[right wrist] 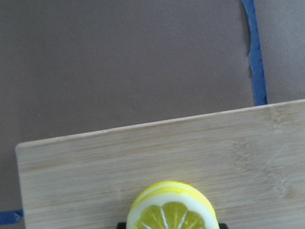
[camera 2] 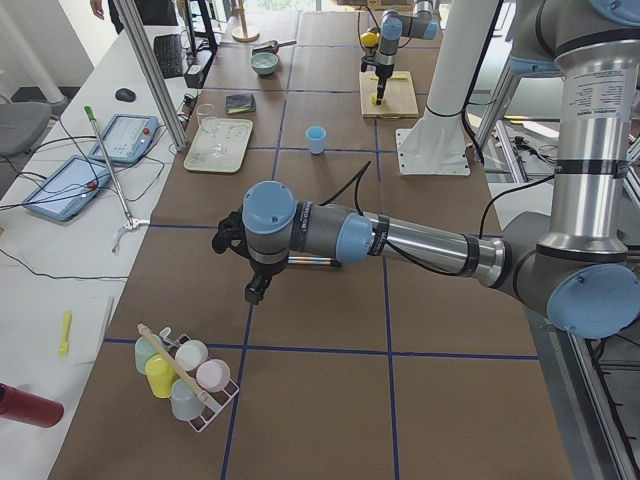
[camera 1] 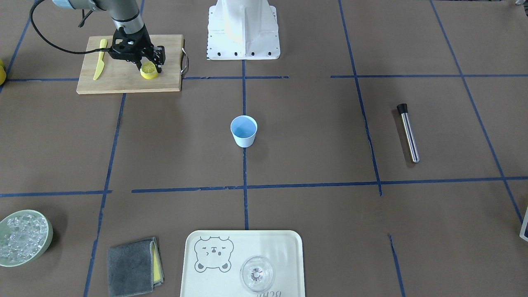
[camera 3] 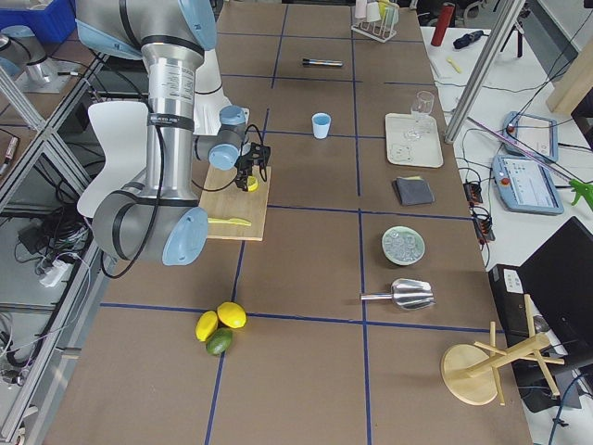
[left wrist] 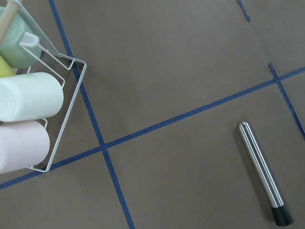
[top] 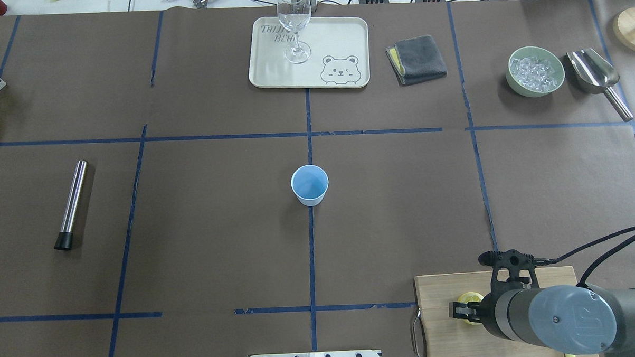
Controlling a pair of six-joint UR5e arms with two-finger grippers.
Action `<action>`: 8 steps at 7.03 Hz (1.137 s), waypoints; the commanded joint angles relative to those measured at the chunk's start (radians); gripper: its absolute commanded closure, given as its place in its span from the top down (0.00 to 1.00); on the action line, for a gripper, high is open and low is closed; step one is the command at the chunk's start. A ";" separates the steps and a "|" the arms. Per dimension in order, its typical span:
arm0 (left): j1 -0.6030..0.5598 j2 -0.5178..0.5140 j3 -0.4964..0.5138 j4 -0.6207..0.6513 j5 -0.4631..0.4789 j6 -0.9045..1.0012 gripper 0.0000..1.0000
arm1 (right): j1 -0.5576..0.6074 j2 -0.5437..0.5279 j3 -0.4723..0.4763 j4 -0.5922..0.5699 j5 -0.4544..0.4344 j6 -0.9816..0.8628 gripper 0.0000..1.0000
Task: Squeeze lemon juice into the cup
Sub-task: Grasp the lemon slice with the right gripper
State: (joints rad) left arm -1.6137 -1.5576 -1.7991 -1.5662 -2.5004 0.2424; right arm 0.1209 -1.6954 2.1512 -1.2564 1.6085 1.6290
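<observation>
clamping the round, segment-faced lemon [camera 1: 149, 71] on the wooden board [camera 1: 123, 81], right hand [camera 1: 149, 64] closing.

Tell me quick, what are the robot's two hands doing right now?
The left gripper: empty, above the table; open or closed cannot be told, only a side view shows it.
The right gripper: closing on the lemon, at the cutting board.

The place is a robotics lab. A long table [camera 1: 313, 136] is covered in brown paper and divided into squares by blue tape lines [camera 1: 244, 187]. An industrial robot arm [camera 2: 420, 245] reaches over it from a white bolted pedestal [camera 1: 243, 29]. Aluminium frame posts [camera 2: 150, 70] and touchscreen control pendants [camera 2: 125, 137] stand along a white side bench [camera 2: 30, 330].
</observation>
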 commanded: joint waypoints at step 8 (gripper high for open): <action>0.000 0.005 -0.003 -0.002 0.000 0.000 1.00 | 0.045 -0.043 0.110 -0.002 0.004 0.000 0.25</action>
State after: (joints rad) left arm -1.6137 -1.5529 -1.8021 -1.5672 -2.5004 0.2424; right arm 0.1531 -1.7362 2.2503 -1.2578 1.6109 1.6291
